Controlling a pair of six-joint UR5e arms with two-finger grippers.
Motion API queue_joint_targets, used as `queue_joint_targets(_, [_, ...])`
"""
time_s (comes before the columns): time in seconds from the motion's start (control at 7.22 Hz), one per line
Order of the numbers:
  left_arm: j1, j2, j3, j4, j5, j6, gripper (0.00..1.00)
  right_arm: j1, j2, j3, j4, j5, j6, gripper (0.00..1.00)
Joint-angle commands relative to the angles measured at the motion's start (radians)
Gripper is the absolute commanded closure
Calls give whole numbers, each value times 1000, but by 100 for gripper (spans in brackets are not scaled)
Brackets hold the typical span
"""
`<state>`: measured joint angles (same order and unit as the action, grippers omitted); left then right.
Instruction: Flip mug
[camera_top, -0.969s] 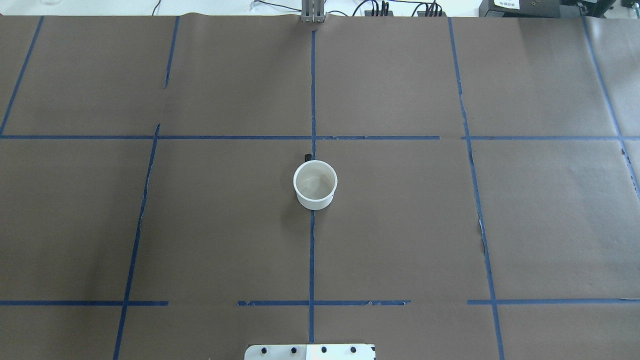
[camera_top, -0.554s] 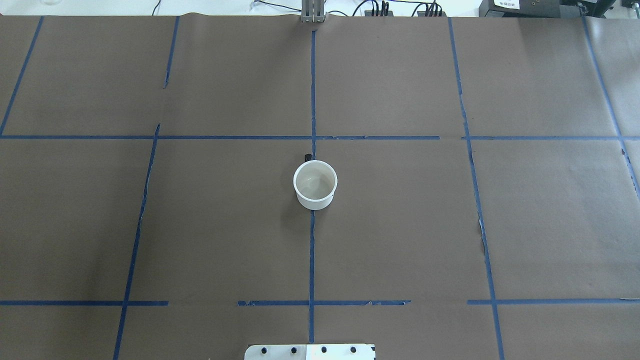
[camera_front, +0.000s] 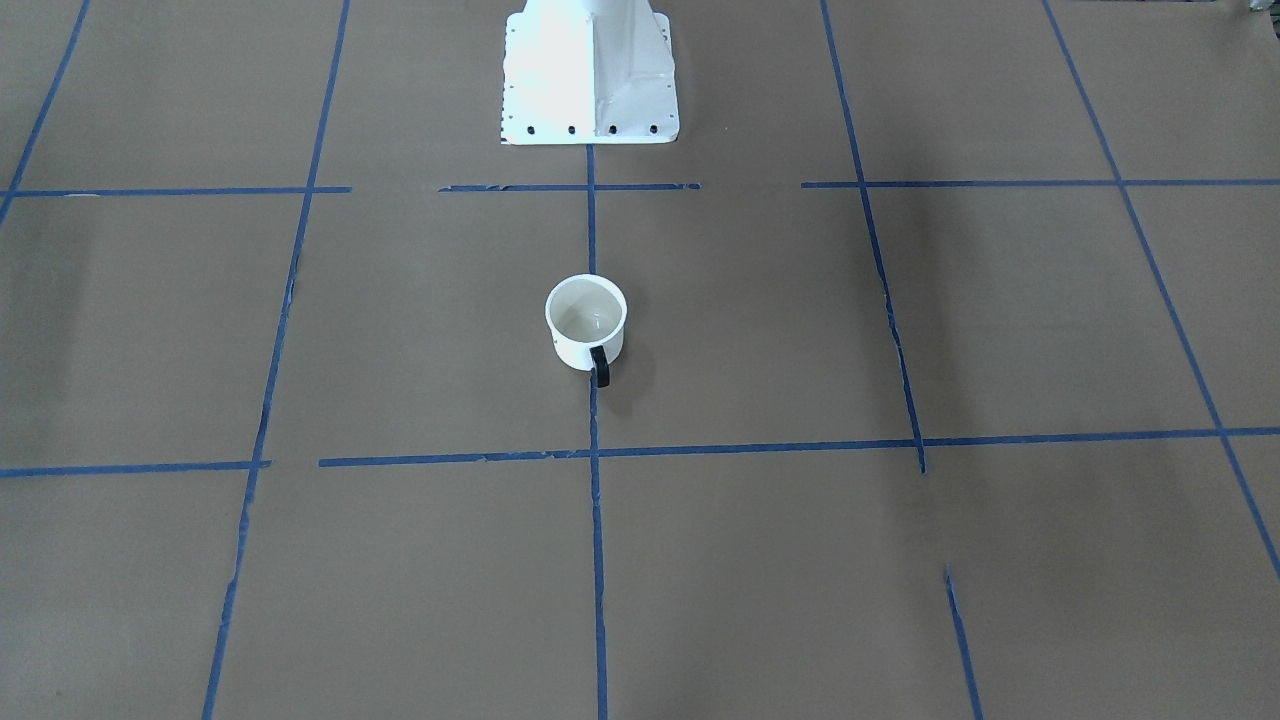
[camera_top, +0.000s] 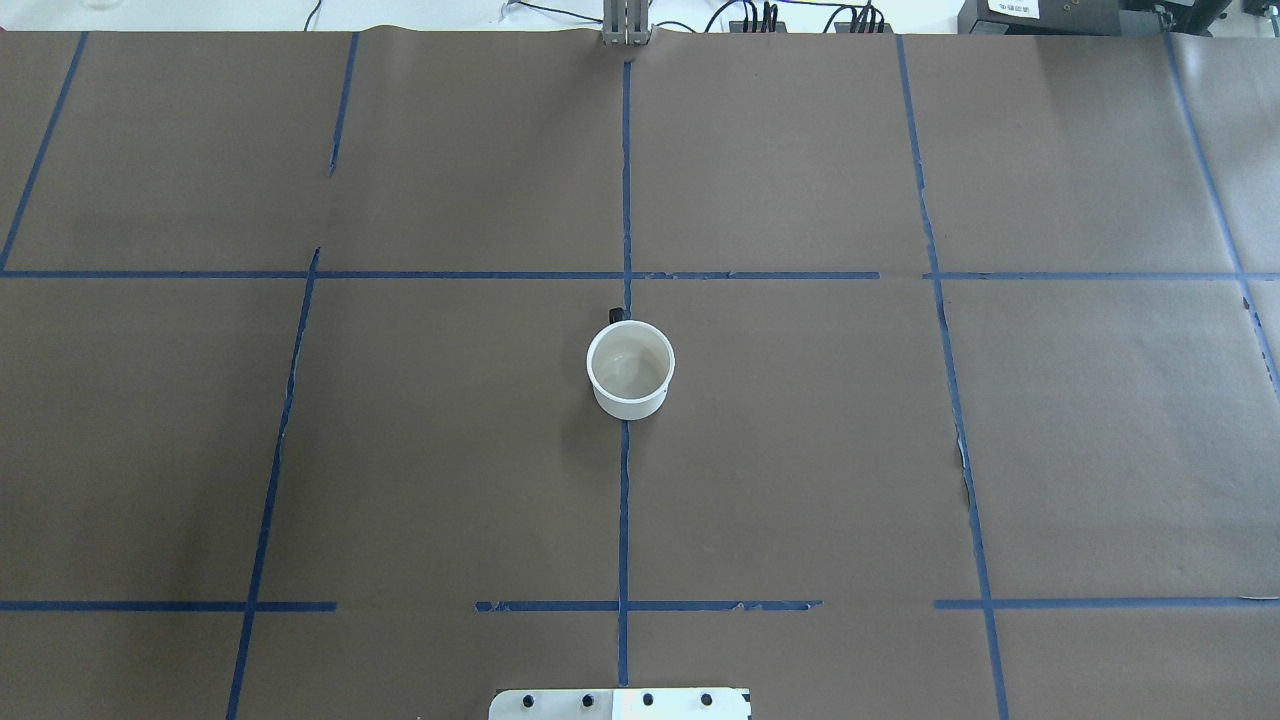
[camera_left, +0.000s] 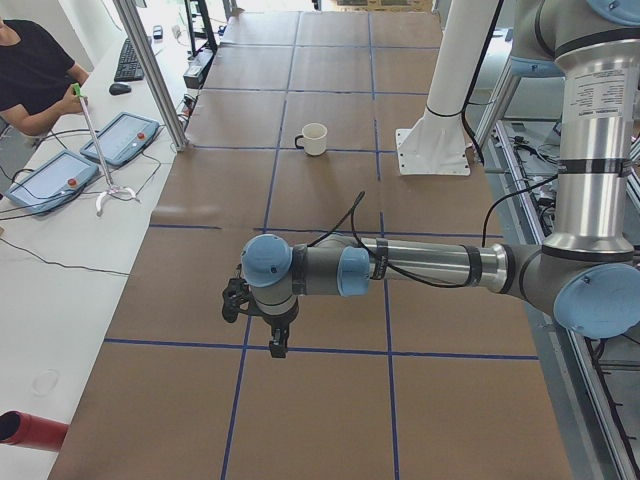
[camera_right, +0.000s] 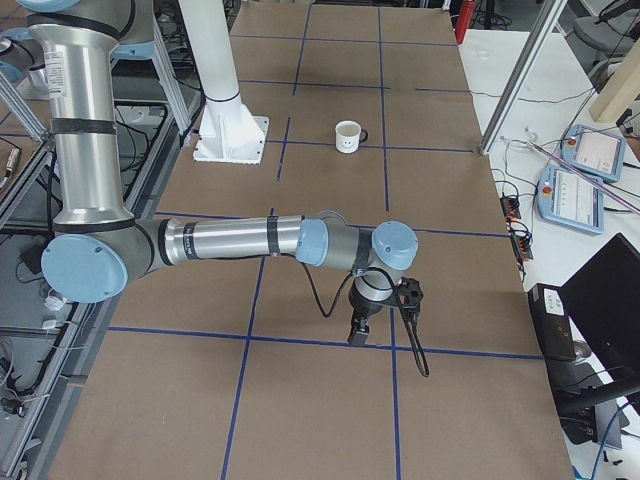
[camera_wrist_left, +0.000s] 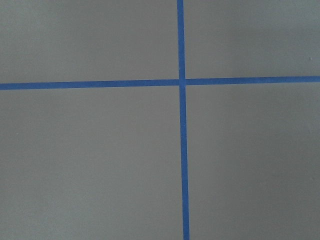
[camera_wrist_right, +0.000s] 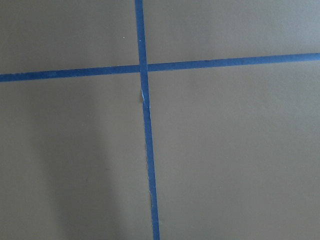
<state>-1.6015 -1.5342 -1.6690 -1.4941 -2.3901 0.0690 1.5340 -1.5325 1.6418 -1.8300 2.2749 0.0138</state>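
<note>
The white mug (camera_top: 630, 370) stands upright, mouth up, at the table's middle on the centre tape line. Its black handle (camera_front: 599, 368) points away from the robot's base. It also shows in the exterior left view (camera_left: 314, 138) and in the exterior right view (camera_right: 348, 136), where a black smiley face shows on its side. My left gripper (camera_left: 278, 345) hangs over the table's left end, far from the mug. My right gripper (camera_right: 357, 335) hangs over the right end. I cannot tell whether either is open or shut. Both wrist views show only brown paper and tape.
Brown paper (camera_top: 800, 450) with a blue tape grid covers the table. The robot's white base plate (camera_top: 620, 704) sits at the near edge. A metal post (camera_top: 626, 25) stands at the far edge. An operator (camera_left: 30, 75) and control pendants (camera_left: 120, 138) are beside the table.
</note>
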Motion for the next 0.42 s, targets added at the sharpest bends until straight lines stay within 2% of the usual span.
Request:
queue_joint_targets(0.0, [0,-3,2,0,0,0,0,0,0,1,0,0,0,0])
queue_joint_targets(0.28, [0,-10,2,0,0,0,0,0,0,0,0,0,0,0])
